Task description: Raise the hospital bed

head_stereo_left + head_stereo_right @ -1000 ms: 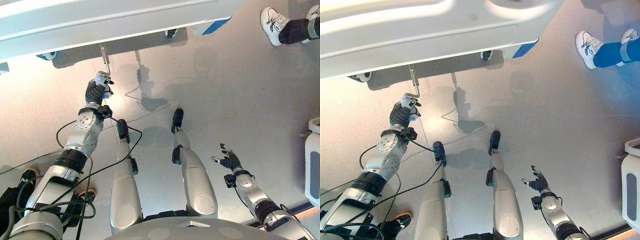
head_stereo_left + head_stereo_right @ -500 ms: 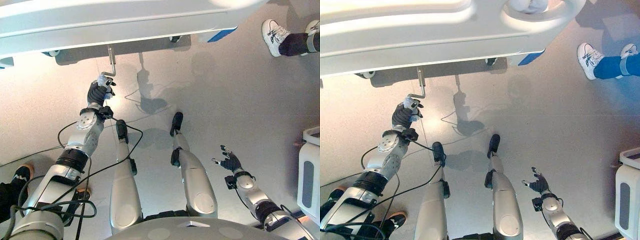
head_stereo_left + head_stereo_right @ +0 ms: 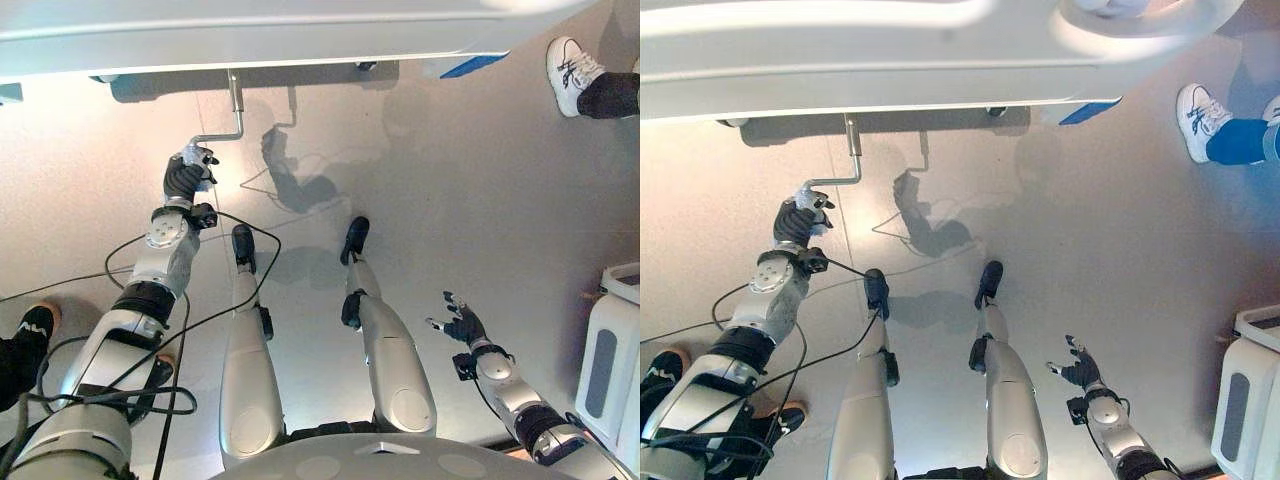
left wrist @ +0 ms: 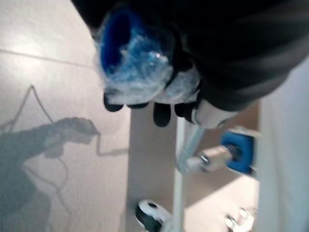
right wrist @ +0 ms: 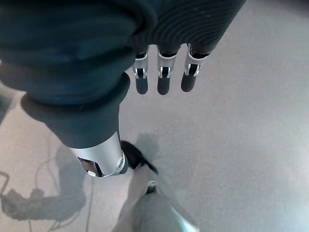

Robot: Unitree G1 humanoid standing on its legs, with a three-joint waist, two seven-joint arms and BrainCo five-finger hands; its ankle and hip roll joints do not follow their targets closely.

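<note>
Pale grey flooring (image 3: 480,200) is stretching under the whole scene, glossy and catching light near the bed. Nearest the robot, the right hand (image 3: 462,325) is hanging low at its right side, well apart from everything, its fingers (image 5: 163,83) spreading straight and relaxed over bare floor and holding nothing. At the far right edge, a white cabinet-like unit with grey panels (image 3: 610,365) is standing on the floor. At the left edge, a person's dark shoe (image 3: 32,325) is showing. Farther out on the robot's left, the left arm is reaching forward, and the left hand (image 3: 187,172) is curling round the blue, plastic-wrapped grip (image 4: 133,63) at the end of the crank handle (image 3: 222,135). From that grip the metal crank is running sideways, then bending up toward the underside of the hospital bed (image 3: 300,40), where its shaft is entering beneath the frame. A bed caster (image 4: 150,215) is showing close beside the shaft in the left wrist view. Farthest away, the white hospital bed is spanning the top of the scene, a blue corner piece (image 3: 470,68) showing at its end. Beyond that corner, a person's white sneaker (image 3: 567,72) and dark trouser leg are standing on the floor.
</note>
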